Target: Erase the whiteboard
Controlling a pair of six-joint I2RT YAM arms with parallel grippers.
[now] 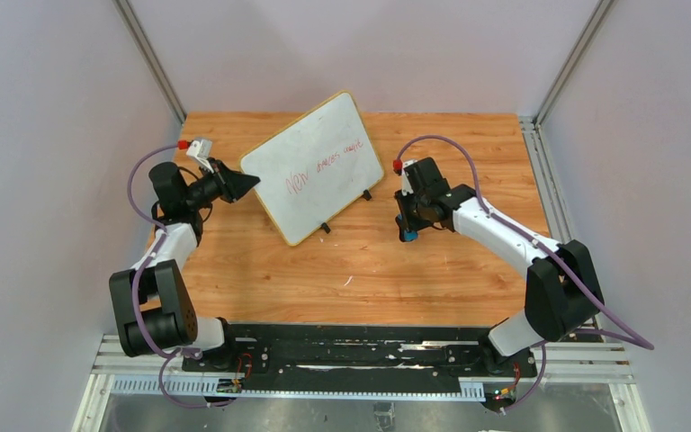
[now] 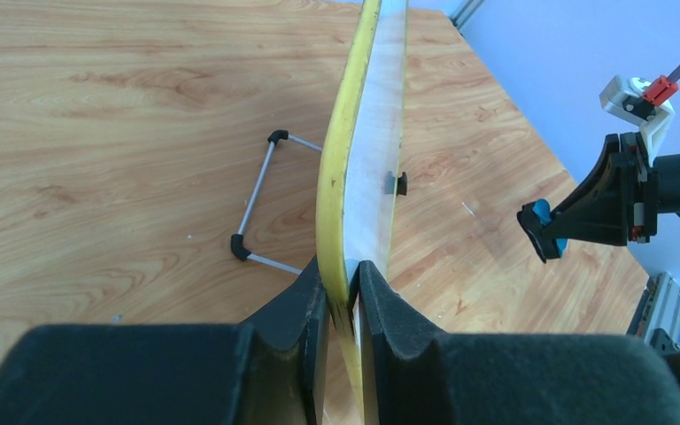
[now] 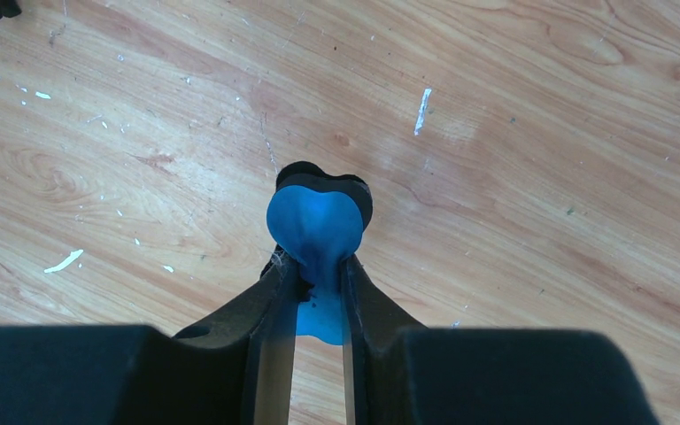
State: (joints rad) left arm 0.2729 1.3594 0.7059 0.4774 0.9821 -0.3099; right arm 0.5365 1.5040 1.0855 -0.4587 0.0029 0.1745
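Whiteboard (image 1: 315, 166) stood tilted on its small black feet (image 1: 326, 228) on the wooden table (image 1: 369, 279), with red writing (image 1: 324, 171) across its face. I saw my left gripper (image 2: 341, 283) at the board's left edge, its two fingers squeezed tight on the yellow frame (image 2: 341, 133). My right gripper (image 3: 319, 266) hung off to the right of the board, not touching it. Its fingers were pinched on a small blue eraser (image 3: 314, 226), which pointed down at the table. A wire stand (image 2: 253, 208) sat behind the board.
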